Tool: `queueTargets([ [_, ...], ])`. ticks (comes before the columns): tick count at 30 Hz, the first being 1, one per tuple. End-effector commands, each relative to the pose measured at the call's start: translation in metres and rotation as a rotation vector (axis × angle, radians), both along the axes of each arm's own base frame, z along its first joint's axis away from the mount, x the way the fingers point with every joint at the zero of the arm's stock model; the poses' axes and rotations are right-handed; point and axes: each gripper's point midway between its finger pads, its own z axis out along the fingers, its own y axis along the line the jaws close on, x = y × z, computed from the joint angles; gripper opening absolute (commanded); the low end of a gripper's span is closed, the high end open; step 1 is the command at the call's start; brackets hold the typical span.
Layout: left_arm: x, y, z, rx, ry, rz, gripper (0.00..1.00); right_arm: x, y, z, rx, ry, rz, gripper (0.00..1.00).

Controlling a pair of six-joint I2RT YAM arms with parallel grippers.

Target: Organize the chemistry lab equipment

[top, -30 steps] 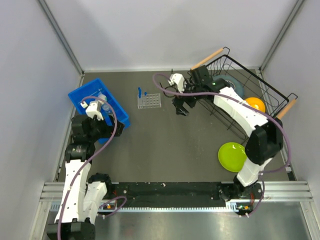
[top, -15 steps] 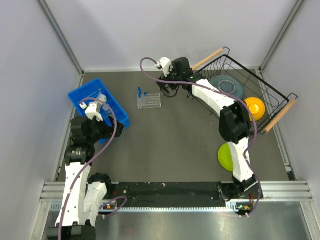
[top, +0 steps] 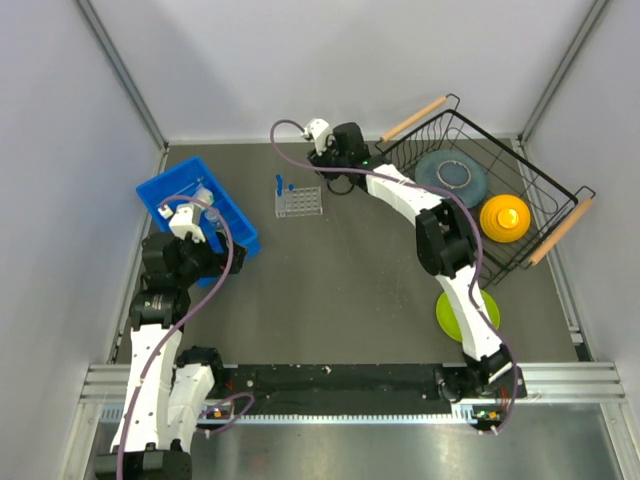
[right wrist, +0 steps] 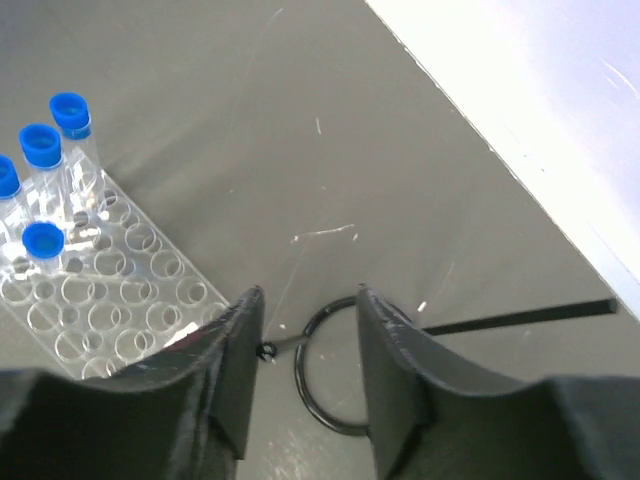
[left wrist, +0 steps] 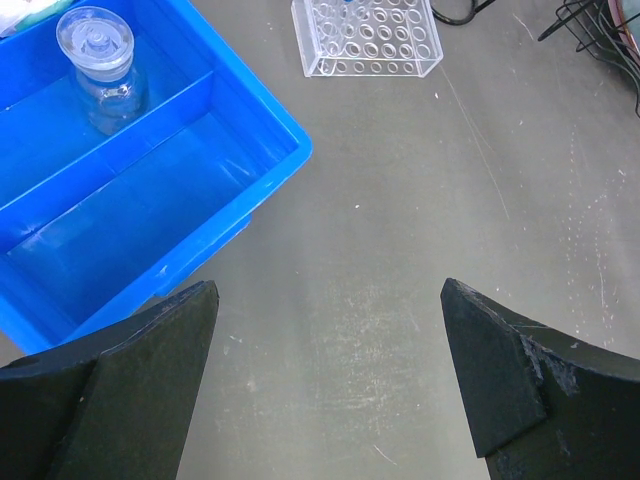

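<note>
Rack (right wrist: 120, 290): clear grid holding blue-capped tubes (right wrist: 45, 150).
Ring stand (right wrist: 500, 319): just beside rack.
Right gripper (right wrist: 308, 292): astride stand's ring, jaws half-parted; grip unclear.
Left gripper (left wrist: 328, 290): spread wide, empty, well apart from rack.

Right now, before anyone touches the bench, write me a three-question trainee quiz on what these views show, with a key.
1. True or false: the left gripper is shut.
2. Where does the stoppered glass bottle stand? A) in the blue bin; B) on the green plate; C) in the wire basket.
3. Fill in: seen from the right wrist, the part of the black wire stand lying on the table between the fingers of the right gripper is its ____.

Key: 1 false, its fingers stand wide apart; 2 A; 3 ring.
</note>
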Motion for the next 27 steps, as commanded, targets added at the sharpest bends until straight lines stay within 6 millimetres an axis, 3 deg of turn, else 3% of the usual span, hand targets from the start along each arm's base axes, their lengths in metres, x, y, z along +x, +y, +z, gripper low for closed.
queueTargets([
  [1,0.005,0.003,0.005,0.023,-0.040,0.003,0.99,0.007,0.027,0.022,0.047,-0.095,-0.001,0.35],
  [2,0.005,0.003,0.005,0.023,-0.039,0.001,0.99,0.008,0.028,0.021,0.048,-0.099,-0.005,0.26],
  [6,0.005,0.002,0.005,0.015,-0.039,-0.002,0.99,0.005,0.022,0.013,0.036,-0.104,-0.027,0.05],
  [8,0.005,0.000,0.006,0.008,-0.041,-0.007,0.99,0.002,0.020,0.030,0.046,-0.137,-0.028,0.00],
  [19,0.001,0.001,0.015,0.004,-0.078,0.008,0.99,-0.024,0.033,0.109,-0.041,-0.317,0.051,0.00],
  [23,0.000,-0.001,0.018,-0.010,-0.097,0.007,0.99,-0.045,0.038,0.140,-0.051,-0.359,0.097,0.00],
  [24,0.000,-0.002,0.020,-0.014,-0.103,-0.003,0.99,-0.051,0.038,0.158,-0.031,-0.374,0.106,0.00],
  [26,-0.002,-0.011,0.024,-0.030,-0.126,-0.055,0.99,-0.065,0.039,0.170,-0.007,-0.343,0.123,0.00],
  [27,-0.003,-0.015,0.027,-0.035,-0.150,-0.084,0.99,-0.076,0.041,0.188,0.024,-0.342,0.147,0.00],
])
